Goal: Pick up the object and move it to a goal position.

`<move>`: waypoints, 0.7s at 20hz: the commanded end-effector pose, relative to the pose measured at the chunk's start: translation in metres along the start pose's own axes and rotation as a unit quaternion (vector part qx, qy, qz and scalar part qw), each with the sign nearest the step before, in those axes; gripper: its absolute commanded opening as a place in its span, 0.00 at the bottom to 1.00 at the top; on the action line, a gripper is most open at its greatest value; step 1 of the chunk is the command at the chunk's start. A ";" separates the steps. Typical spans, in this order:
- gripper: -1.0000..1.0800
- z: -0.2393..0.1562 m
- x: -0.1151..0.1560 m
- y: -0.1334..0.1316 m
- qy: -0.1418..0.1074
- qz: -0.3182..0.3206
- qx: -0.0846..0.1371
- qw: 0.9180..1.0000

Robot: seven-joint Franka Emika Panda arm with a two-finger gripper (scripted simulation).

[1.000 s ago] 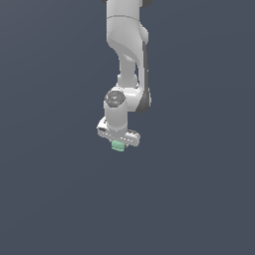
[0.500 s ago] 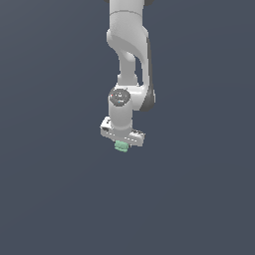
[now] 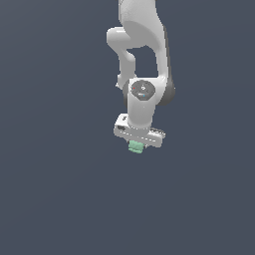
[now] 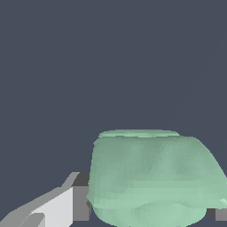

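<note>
Object (image 3: 135, 147) clamped in hand (image 3: 136, 148), open space around.

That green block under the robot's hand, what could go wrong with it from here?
The block is far narrower than the gripper and only its lower part pokes out, so the hold looks shallow; a jolt might shake it loose. In the wrist view its sides look lumpy, so the fingers may touch unevenly and let it twist.

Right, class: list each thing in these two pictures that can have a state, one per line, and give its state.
Gripper: shut on the mint-green block, pointing down under the white gripper bar.
Mint-green block: held between the fingers, pressed on both sides.
Arm: bent, reaching down from the top of the exterior view.
</note>
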State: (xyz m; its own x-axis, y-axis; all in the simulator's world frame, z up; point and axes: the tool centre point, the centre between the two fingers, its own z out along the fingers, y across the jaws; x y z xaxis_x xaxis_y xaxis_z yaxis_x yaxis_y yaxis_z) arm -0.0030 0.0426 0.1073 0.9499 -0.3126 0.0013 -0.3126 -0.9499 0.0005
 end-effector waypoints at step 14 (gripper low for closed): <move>0.00 -0.089 0.022 -0.130 0.000 0.000 0.000 1.000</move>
State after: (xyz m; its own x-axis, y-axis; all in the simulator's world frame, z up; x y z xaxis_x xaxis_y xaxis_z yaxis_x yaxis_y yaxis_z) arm 0.0531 0.1501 0.1897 0.9500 -0.3122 0.0017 -0.3122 -0.9500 0.0006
